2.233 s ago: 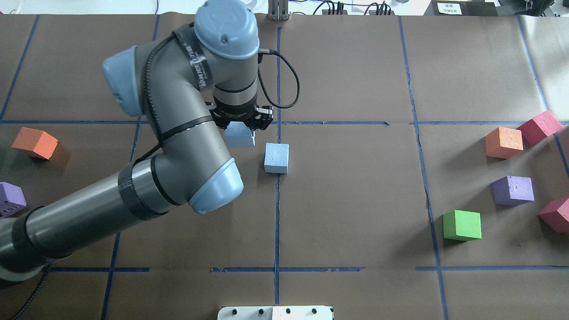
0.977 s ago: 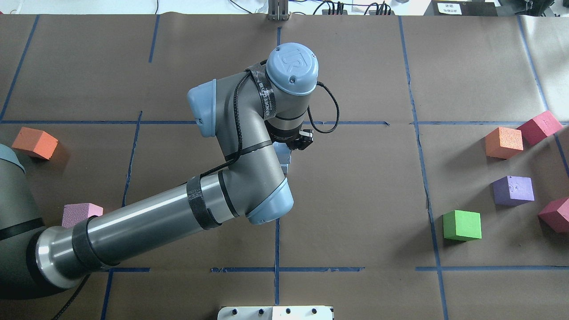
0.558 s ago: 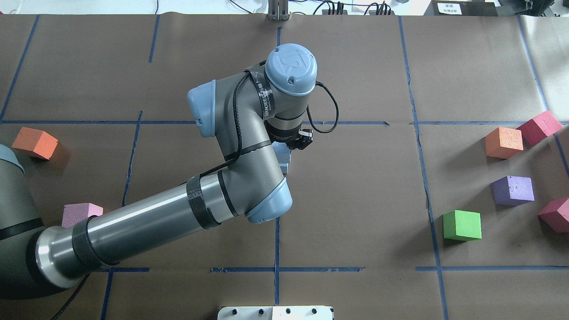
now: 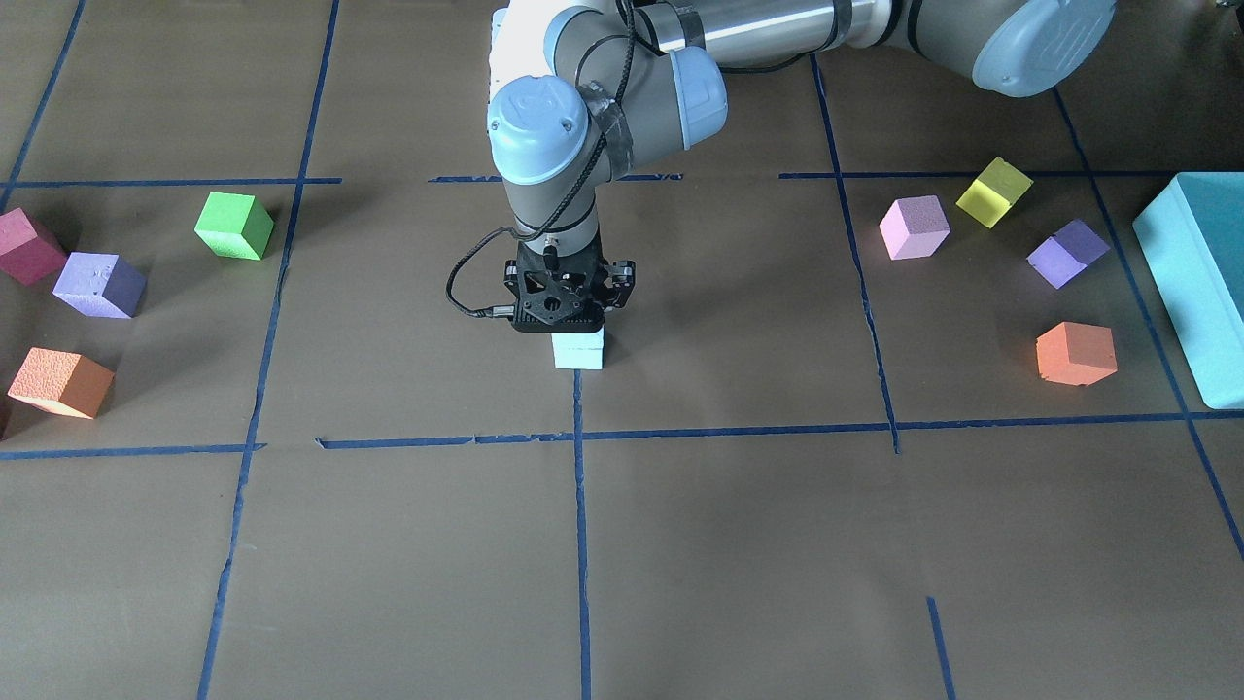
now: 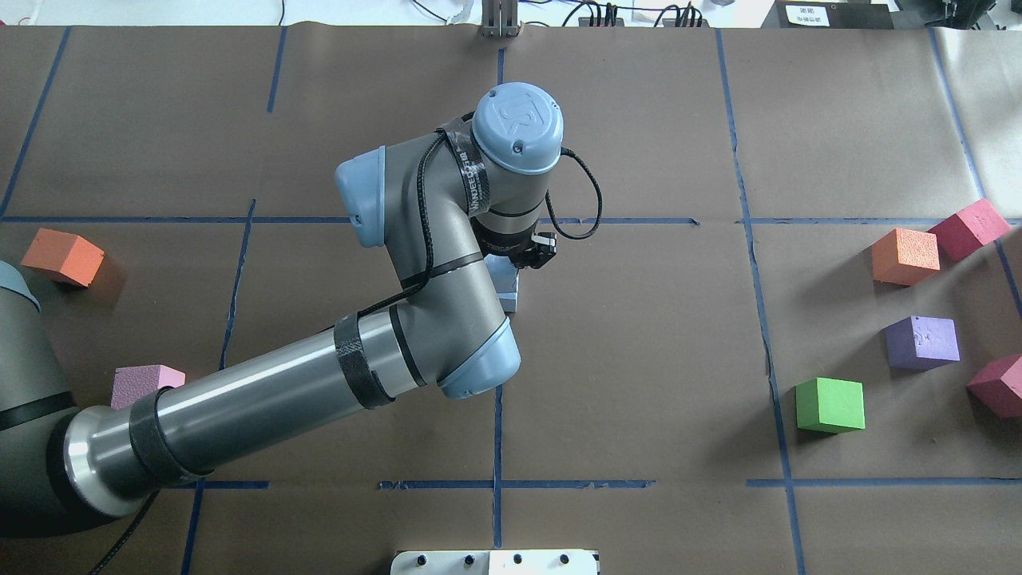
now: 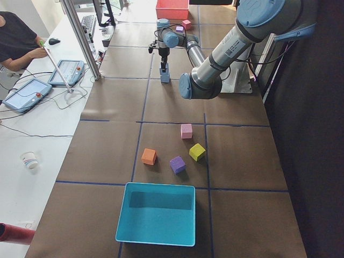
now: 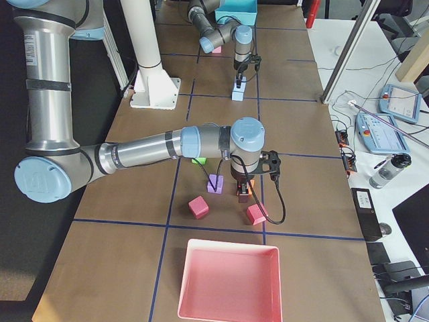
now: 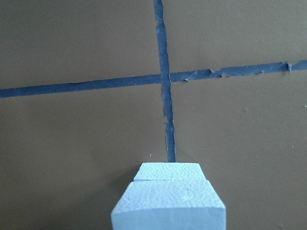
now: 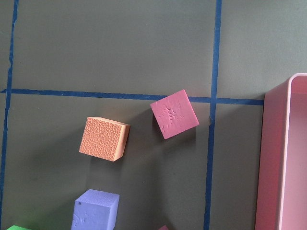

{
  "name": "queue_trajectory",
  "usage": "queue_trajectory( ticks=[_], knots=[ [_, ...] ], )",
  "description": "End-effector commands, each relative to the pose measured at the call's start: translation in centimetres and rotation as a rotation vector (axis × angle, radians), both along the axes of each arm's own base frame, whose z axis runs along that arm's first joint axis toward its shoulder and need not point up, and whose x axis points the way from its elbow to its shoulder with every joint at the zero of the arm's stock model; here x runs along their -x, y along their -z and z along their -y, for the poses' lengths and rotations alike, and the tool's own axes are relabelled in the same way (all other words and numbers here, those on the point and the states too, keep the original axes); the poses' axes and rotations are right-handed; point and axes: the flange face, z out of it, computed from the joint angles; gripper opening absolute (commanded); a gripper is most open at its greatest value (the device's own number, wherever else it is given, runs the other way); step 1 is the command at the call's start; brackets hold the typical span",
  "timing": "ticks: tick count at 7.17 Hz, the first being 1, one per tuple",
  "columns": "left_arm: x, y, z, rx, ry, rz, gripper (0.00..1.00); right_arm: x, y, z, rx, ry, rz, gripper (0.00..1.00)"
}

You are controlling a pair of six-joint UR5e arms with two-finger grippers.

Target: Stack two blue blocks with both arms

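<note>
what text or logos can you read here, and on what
"UR": embossed logo on the blue joint cap of the left arm.
Strap lettering on that arm: too blurred to read.
White label at the far edge: too small to read.

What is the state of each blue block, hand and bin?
Upper blue block: stacked on the lower one, slightly offset.
Lower blue block: flat on table.
Left hand: over both blocks; open or closed unclear.
Right hand: above coloured blocks; open or closed unclear.
Pink bin: empty.
Turquoise bin: empty.
</note>
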Motion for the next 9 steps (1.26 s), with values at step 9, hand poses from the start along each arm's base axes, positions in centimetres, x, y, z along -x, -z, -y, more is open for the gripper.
queue_trajectory(
  ticks=[9],
  knots=[
    [16.3, 6.1, -2.3, 0.043, 0.057, -0.063, 1.0, 0.0, -2.8, -1.2, 0.045, 0.011, -0.004, 1.0]
  ],
)
